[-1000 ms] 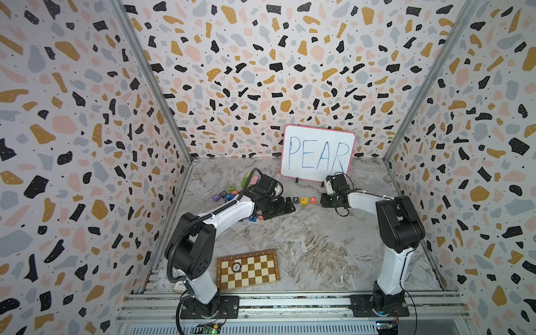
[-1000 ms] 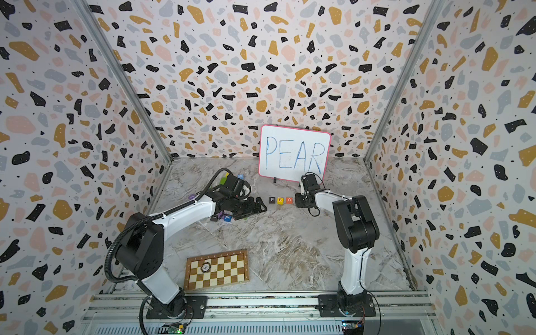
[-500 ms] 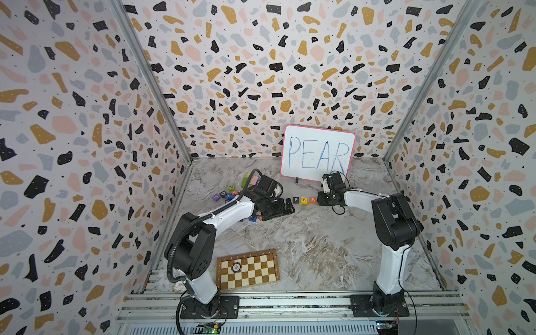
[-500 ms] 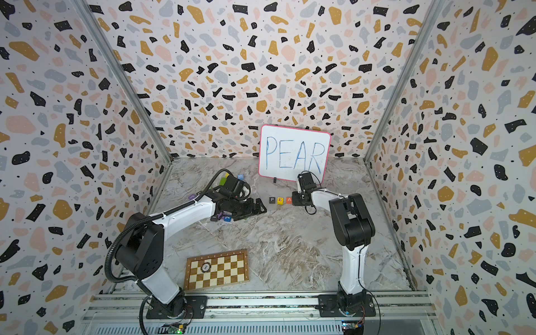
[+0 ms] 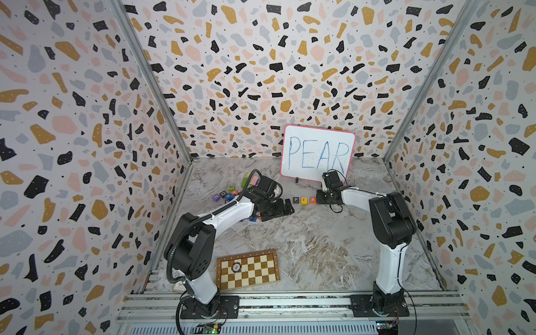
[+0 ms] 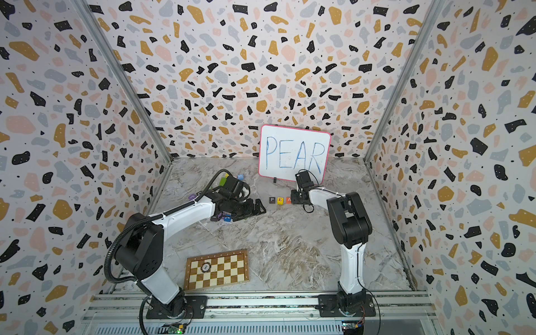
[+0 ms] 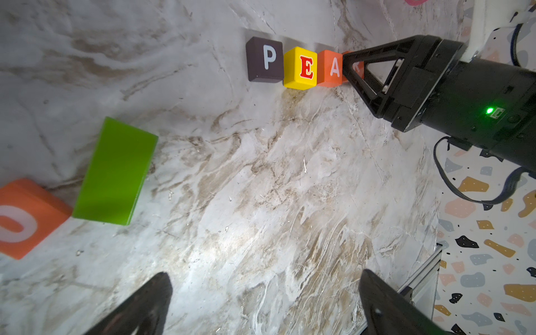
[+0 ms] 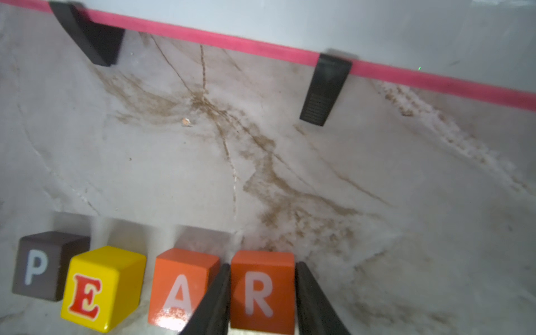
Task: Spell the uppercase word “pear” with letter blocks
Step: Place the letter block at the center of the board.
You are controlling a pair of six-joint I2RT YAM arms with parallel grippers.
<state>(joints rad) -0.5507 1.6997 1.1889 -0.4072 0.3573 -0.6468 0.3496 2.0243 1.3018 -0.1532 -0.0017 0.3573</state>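
The left jaws are held spread and empty over the surface [image 7: 261,188], the P block [image 8: 43,266], E block [image 8: 98,287] and A block [image 8: 179,287] are lined up, and the R block [image 8: 261,290], just beside it, is pinched by the right jaws.

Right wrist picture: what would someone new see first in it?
Four bright cubes in a row on the marble table spell PEAR: a dark P block, yellow E block, orange-red A block and orange R block. The right hand pinches the R block, one finger on each side. Behind the row, in a top view, a pink-edged whiteboard reads PEAR in blue.
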